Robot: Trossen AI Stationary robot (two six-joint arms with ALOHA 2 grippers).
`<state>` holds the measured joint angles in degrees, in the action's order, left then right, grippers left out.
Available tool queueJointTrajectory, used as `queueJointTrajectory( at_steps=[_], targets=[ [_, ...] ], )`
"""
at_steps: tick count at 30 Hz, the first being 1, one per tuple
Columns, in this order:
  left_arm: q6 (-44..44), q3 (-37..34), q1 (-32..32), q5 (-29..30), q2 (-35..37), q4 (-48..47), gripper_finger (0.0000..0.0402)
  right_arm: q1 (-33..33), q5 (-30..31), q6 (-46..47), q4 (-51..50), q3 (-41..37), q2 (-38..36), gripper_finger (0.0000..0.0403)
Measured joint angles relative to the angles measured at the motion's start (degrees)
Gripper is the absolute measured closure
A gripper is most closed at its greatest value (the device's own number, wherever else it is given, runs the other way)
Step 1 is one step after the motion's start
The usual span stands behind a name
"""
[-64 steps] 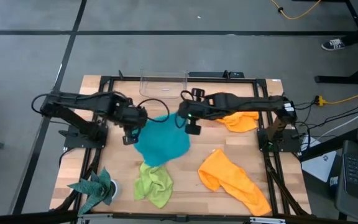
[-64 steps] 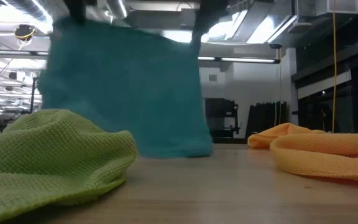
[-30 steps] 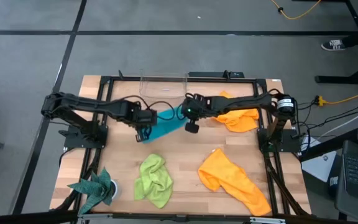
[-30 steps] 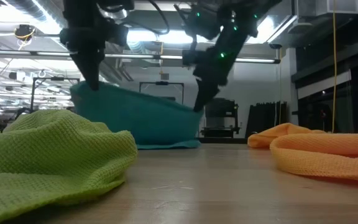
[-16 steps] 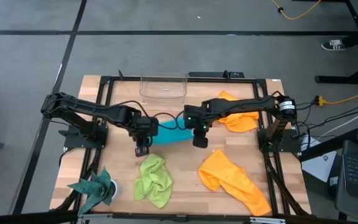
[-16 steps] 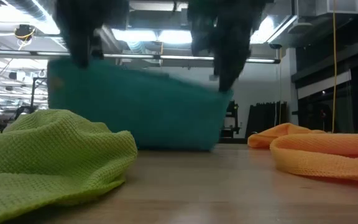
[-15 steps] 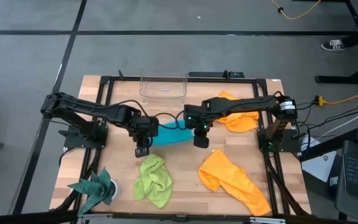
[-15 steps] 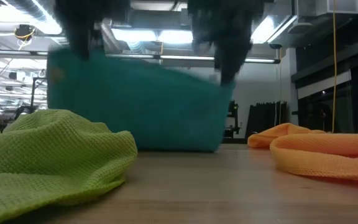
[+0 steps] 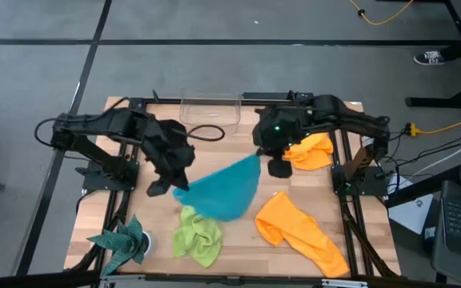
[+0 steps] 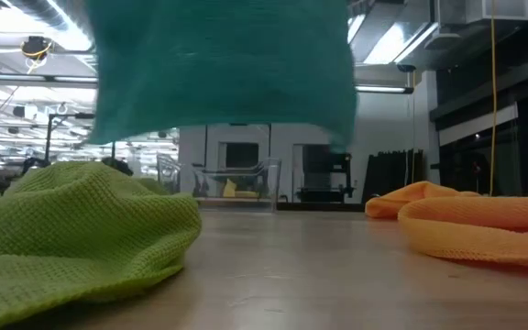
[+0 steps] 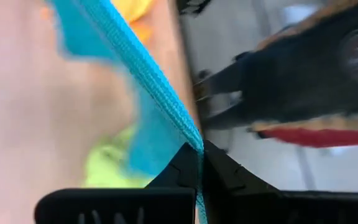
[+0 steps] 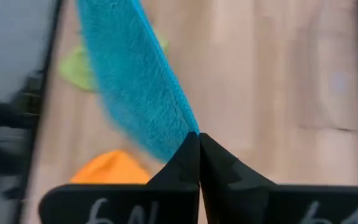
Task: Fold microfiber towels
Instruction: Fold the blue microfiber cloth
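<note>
Currently the blue towel (image 9: pixel 221 189) hangs clear above the bench (image 9: pixel 238 224), left end effector (image 11: pixel 200 159) and right end effector (image 12: pixel 198 142) each pinched on a corner; thin grips, so uneven pull could slip one onto the green towel (image 9: pixel 195 234).

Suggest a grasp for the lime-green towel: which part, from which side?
Take the lime-green towel at its upper lobe by the blue towel, coming straight down: it lies crumpled, no flat edge or corner shows, and that raised fold seems the easiest pinch. Both the left gripper and right gripper are shut on the blue towel.
</note>
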<state>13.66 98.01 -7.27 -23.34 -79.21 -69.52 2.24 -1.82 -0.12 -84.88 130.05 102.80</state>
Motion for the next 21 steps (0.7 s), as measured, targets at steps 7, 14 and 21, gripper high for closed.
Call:
queueJointTrajectory(
  at_steps=[7, 14, 21],
  targets=[
    [-0.9, -17.3, 4.8, 7.4, -0.2, 1.4, 0.0401, -3.3, 6.3, -0.2, 12.0, -19.1, 1.6, 0.0403],
    [-0.7, -34.3, 14.8, 27.8, -0.3, 3.7, 0.0401, -8.6, 16.4, -5.3, 44.2, -42.0, 1.7, 0.0403],
    [-6.9, -37.2, 22.7, 35.7, -0.3, 8.1, 0.0401, -14.3, 18.3, -7.9, 57.7, -50.3, 1.7, 0.0403]
  ],
)
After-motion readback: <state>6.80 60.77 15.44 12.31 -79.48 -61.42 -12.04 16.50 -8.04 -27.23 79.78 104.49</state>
